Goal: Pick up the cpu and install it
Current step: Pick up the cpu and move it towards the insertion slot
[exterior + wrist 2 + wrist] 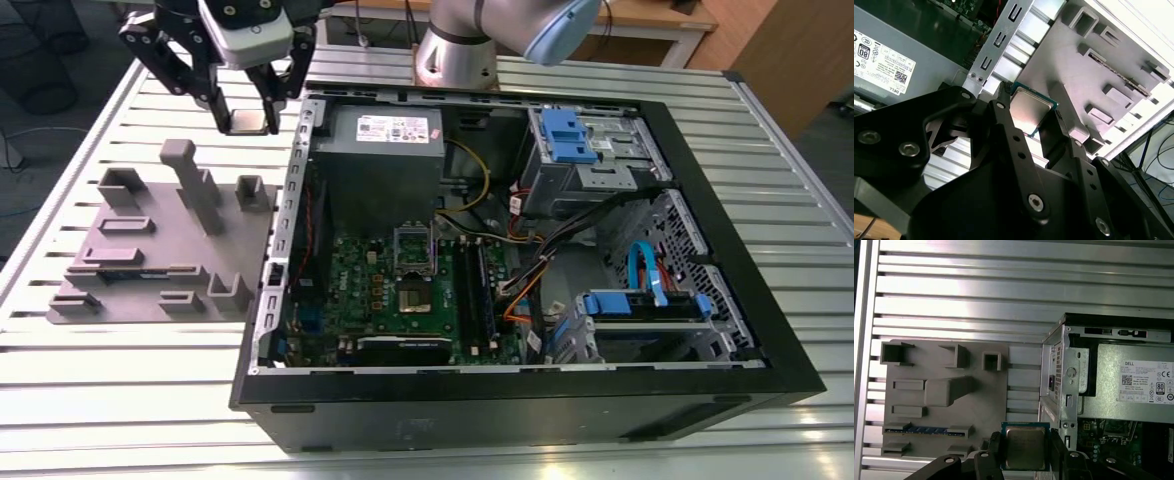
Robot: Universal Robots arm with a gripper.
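- We are holding the cpu [1025,447] between the two fingers [994,454] of the gripper [248,120]. The fingers are closed onto opposite edges of the chip, and its silver lid is facing the first wrist camera.
- The cpu is hanging in the air, clear of the slatted desk [134,385]. It is over the gap between the grey fixture block [147,250] and the side wall of the open computer case [534,405], near the power supply [380,140].
- The socket [415,297] is lying on the motherboard [350,290] inside the case, well apart from the chip and beside the power supply.
- We are judging this to be the carrying stage: the chip is off the fixture and not yet seated.
- To do this stage well, we are aiming to keep the chip flat and square in the fingers, since only its thin edges are being gripped and a knock could twist it.
- We are also minding the case wall, which is standing between the chip and the socket and needs clear height above it.
- We cannot tell from these views which corner carries the chip's orientation mark, so alignment with the socket is something we are treating as unchecked.
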